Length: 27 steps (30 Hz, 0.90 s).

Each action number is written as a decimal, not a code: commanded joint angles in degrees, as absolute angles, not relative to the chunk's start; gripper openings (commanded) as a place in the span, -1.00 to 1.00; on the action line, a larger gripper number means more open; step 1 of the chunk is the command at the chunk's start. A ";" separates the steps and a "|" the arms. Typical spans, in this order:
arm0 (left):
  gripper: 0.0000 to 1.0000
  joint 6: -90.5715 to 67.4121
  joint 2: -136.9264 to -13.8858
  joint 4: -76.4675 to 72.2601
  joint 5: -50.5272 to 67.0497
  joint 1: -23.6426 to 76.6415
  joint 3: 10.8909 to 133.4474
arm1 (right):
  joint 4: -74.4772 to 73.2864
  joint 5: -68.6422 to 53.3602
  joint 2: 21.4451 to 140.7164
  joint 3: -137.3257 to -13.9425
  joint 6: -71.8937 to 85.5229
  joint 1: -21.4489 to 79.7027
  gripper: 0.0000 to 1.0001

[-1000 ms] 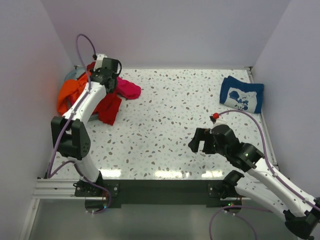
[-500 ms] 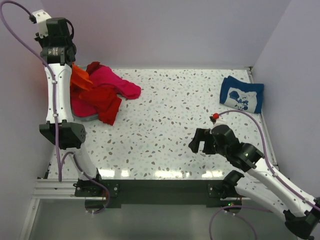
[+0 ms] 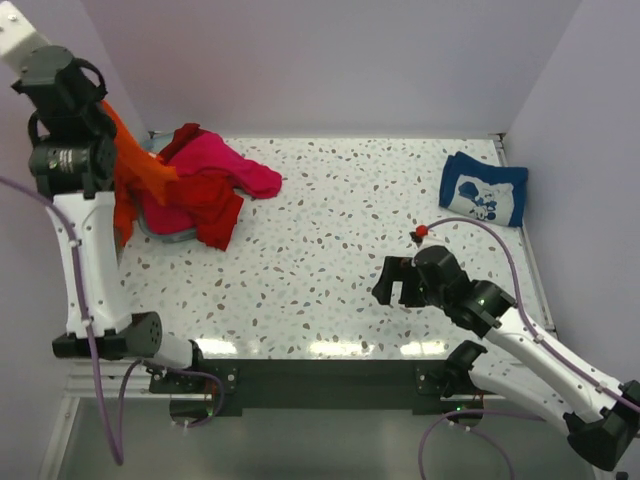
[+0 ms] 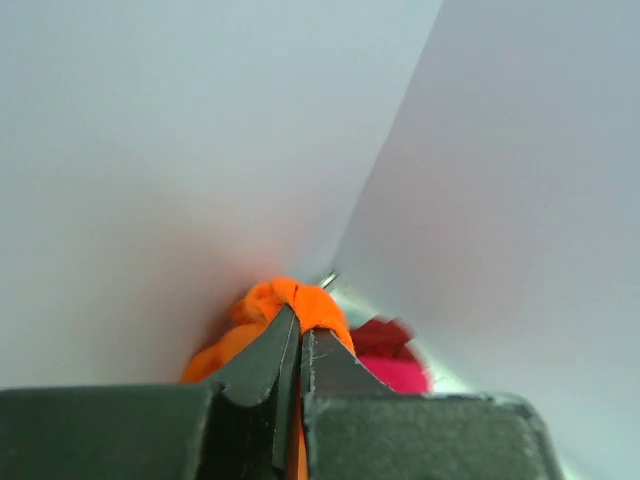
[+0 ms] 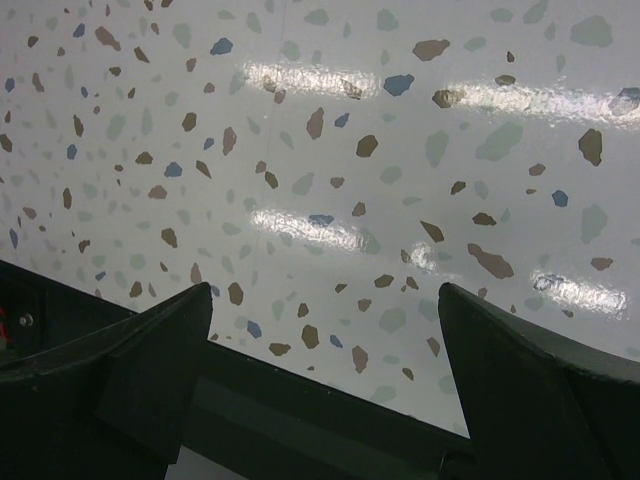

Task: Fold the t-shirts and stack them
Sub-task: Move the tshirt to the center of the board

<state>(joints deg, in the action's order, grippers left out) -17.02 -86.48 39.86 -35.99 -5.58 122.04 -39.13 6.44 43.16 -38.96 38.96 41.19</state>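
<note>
"Where is your left gripper (image 3: 88, 100)?"

"High at the far left, by the wall. The orange t-shirt (image 3: 128, 175) hangs from it, its lower end draping by the pile."

"What pile?"

"The hot pink t-shirt (image 3: 215, 160) and red t-shirt (image 3: 210, 205), crumpled together at the table's (image 3: 330, 230) far left."

"And your right gripper (image 3: 395, 290)?"

"Jaws apart, empty, over the near right. The navy blue t-shirt (image 3: 483, 190) lies folded at the far right, well apart from it."

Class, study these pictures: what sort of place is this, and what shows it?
Likely a robot lab cell: plain walls box in a speckled table, and two arms are bolted to a rail.
</note>
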 commanded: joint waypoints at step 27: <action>-1.00 -51.06 -64.86 7.30 26.46 -5.54 108.90 | -47.36 10.54 37.09 -46.14 37.09 41.31 0.97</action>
<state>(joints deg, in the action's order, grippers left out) -48.25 -65.80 12.67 23.97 -5.61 110.59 -44.03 7.97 38.54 -42.92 36.49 41.19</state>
